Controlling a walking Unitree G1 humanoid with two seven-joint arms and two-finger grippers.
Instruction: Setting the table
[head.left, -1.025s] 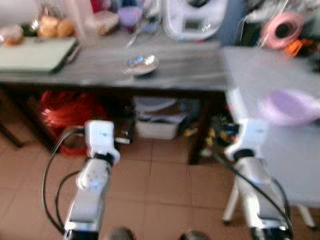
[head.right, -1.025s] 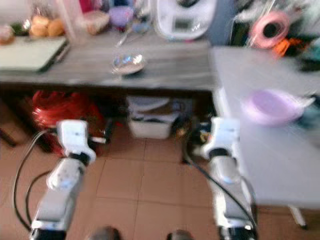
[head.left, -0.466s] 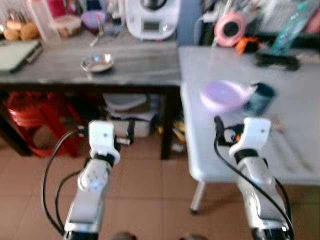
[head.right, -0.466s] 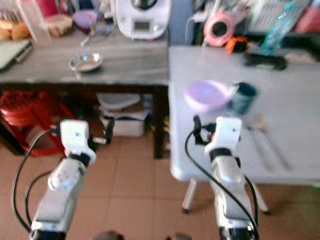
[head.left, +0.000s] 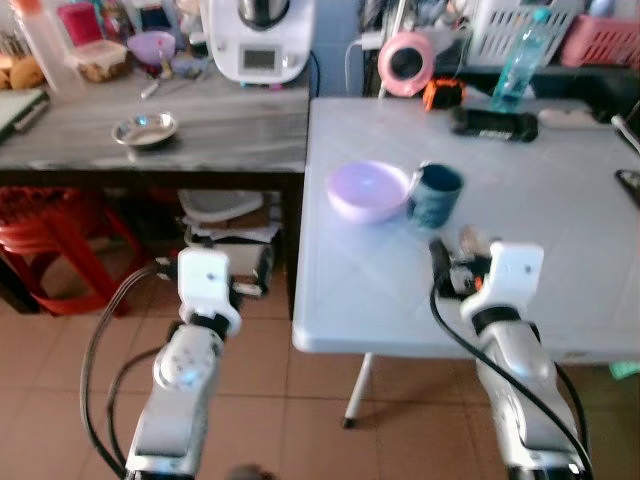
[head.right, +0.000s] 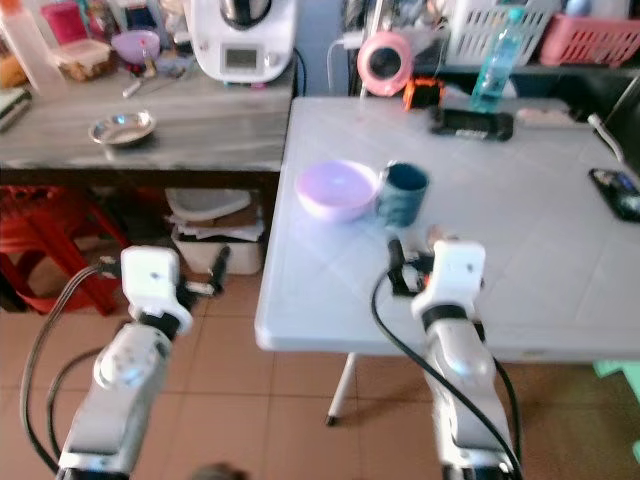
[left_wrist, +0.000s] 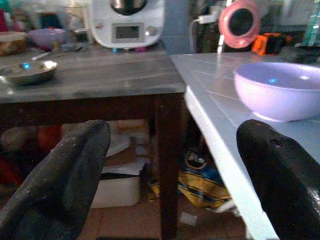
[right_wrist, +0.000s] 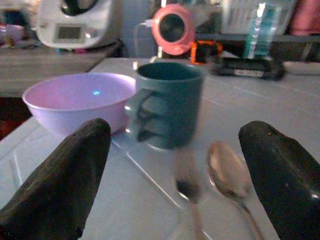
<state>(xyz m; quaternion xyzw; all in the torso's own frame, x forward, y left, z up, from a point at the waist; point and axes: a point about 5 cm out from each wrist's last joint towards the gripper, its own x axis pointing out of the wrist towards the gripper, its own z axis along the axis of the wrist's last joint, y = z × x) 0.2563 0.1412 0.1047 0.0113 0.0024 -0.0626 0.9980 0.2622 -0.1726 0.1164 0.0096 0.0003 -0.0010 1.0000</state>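
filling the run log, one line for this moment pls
right gripper: open, facing teal mug | left gripper: open, off-table | lilac bowl: beside mug

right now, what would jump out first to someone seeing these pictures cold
The lilac bowl and the dark teal mug beside it on the white table catch the eye first. The right gripper, fingers spread open, points at the mug, with a fork and spoon lying in front of it. The left gripper, also open, hangs over the tiled floor near the table's corner.
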